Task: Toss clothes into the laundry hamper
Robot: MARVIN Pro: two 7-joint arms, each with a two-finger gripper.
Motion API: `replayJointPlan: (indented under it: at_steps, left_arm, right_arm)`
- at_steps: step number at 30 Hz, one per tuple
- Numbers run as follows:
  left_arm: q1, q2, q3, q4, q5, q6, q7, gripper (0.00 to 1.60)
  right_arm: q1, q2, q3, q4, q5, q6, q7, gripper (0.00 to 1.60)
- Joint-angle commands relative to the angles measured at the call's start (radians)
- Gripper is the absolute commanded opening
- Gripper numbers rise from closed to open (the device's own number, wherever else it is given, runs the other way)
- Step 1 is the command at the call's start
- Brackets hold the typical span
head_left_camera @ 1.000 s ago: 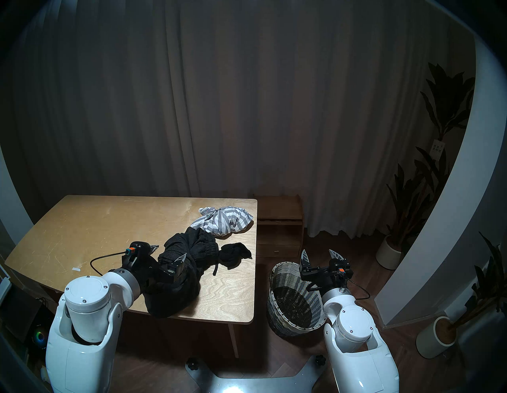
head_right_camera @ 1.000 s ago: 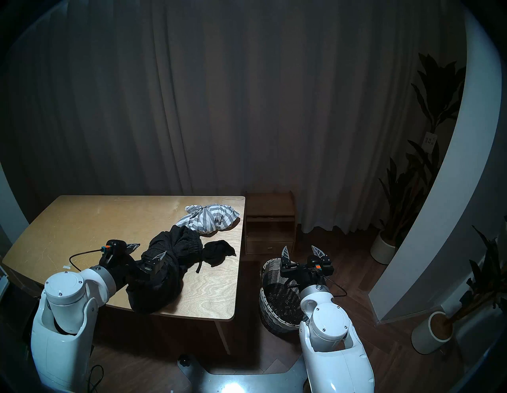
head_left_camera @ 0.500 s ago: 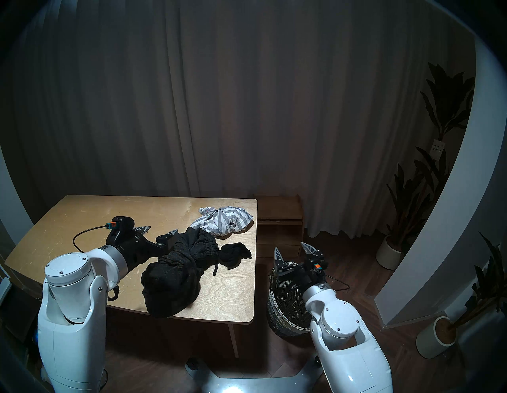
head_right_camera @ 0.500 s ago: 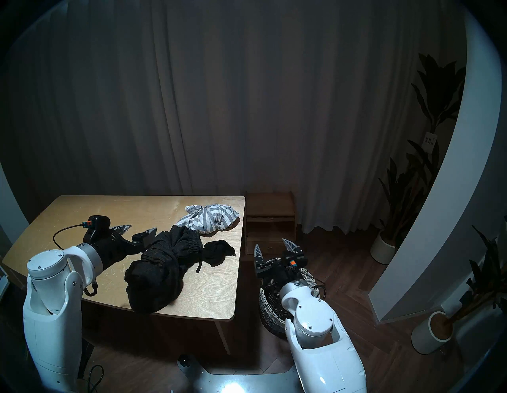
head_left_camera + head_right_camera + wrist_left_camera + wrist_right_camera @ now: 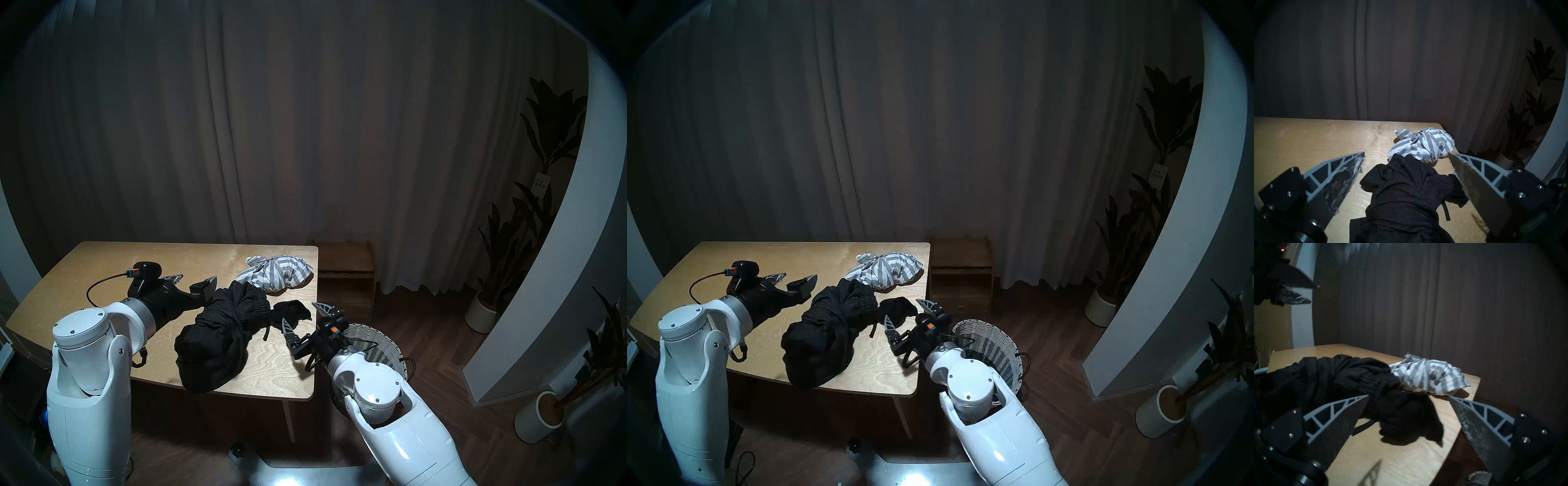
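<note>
The big black knit garment (image 5: 217, 339) lies bunched on the wooden table (image 5: 135, 271). The small black garment (image 5: 288, 310) lies to its right, and the grey-and-white striped garment (image 5: 278, 273) lies behind both. My left gripper (image 5: 195, 280) is open and empty, hovering at the knit garment's far left end (image 5: 1403, 195). My right gripper (image 5: 299, 312) is open and empty over the table's right edge, its fingers straddling the small black garment (image 5: 1407, 421). The woven hamper (image 5: 383, 346) stands on the floor right of the table, partly hidden by my right arm.
A brown wooden shelf unit (image 5: 346, 275) stands behind the hamper. Potted plants (image 5: 481, 305) (image 5: 539, 421) and a white curved wall are at the right. Dark curtains hang behind the table. The robot base (image 5: 305, 475) is at the bottom.
My left gripper lifted off the big black knit garment and moved back and left. My right arm swung left from above the hamper to the table's right edge by the small black garment.
</note>
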Motion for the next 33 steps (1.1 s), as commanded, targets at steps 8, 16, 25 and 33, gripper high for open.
replayJointPlan:
  at_steps: [8,16,25,33]
  left_arm:
    - [-0.026,0.0,0.001,-0.023,-0.012,0.007,0.011,1.6]
    - [-0.028,0.003,0.003,-0.026,-0.019,0.015,0.019,1.6]
    - [-0.028,0.008,0.004,-0.026,-0.026,0.017,0.024,1.6]
    - [-0.027,0.01,0.003,-0.023,-0.031,0.017,0.026,1.6]
  right_arm:
    - [0.182,0.003,-0.007,0.063,-0.133,-0.098,0.014,1.6]
    - [0.161,0.079,0.006,0.022,-0.145,-0.177,0.085,1.6]
    - [0.277,0.019,-0.009,0.212,-0.114,-0.048,0.2,1.6]
    - [0.322,-0.063,0.043,0.265,-0.163,0.02,0.214,1.6]
